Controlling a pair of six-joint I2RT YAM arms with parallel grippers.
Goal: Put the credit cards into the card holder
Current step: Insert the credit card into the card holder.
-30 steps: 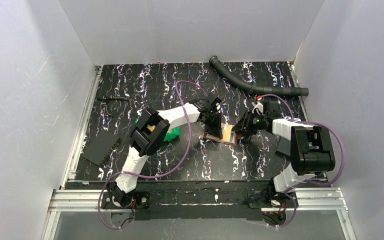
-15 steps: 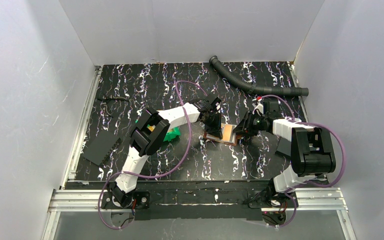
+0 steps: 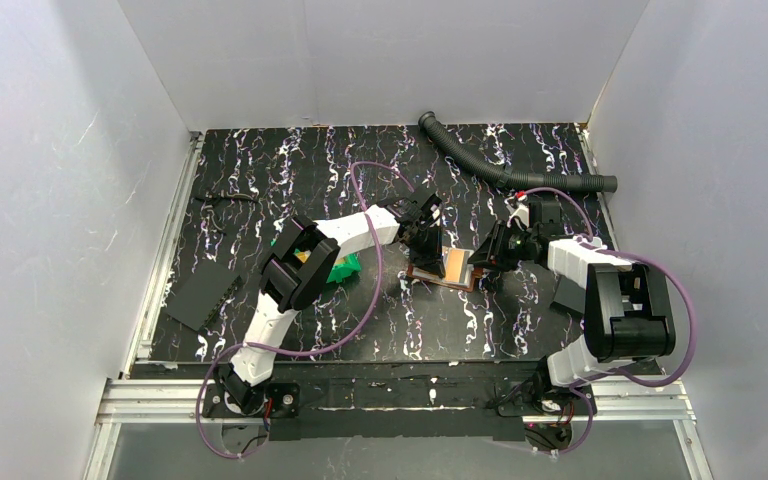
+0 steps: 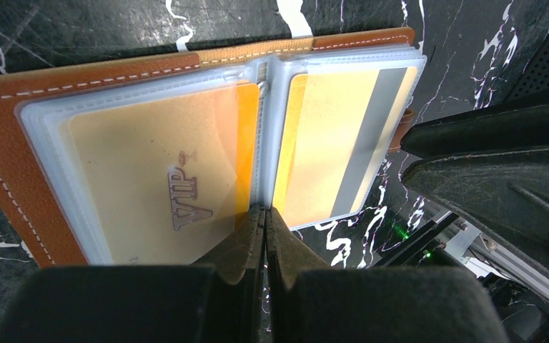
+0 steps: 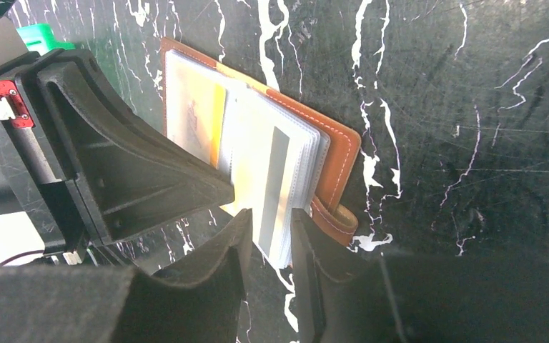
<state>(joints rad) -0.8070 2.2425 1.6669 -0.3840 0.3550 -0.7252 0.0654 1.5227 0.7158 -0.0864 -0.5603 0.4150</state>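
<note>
**Item: card holder** (image 3: 443, 268). Brown leather, lying open on the desk (image 3: 290, 170), about midway between the far and near edges and a little toward the right edge. Clear sleeves face up. The snap tab (image 5: 332, 218) hangs off the side toward the right edge.

**Contents: cards.**
- A tan card marked VIP (image 4: 157, 179) sits in one sleeve, with an orange edge showing beside it.
- A yellow card with a grey stripe (image 4: 336, 136) sits in the facing sleeve.
- Whether the striped card is fully seated cannot be told.

**Left gripper** (image 4: 264, 214). The fingers are pressed together with no gap, and the tips rest at the fold between the two sleeves. Apparently it is pinning the holder flat.

**Right gripper** (image 5: 266, 218). There is a narrow gap between the fingers, and the end of the striped card's sleeve shows in that gap. Whether the pads actually grip it cannot be told.

**Other stock.**
- Green bin (image 3: 343, 268), beside the left arm toward the left edge.
- Ribbed hose (image 3: 500, 170), at the far right corner.
- Black sheet (image 3: 200, 295), by the left edge.

**Hazards (judgement).**
- If the right fingers close on the whole sleeve stack instead of one page, any lift drags the holder along.
- The left tips bear on slick plastic at a crease. A sideways slip would free the holder to skid or fold shut.
- A loosely seated card may slide back out of its sleeve if that page is tilted.
- The two grippers work close together over the holder, so a small overshoot would knock one against the other.
- The snap tab lies just beside the right fingers and could snag.
</note>
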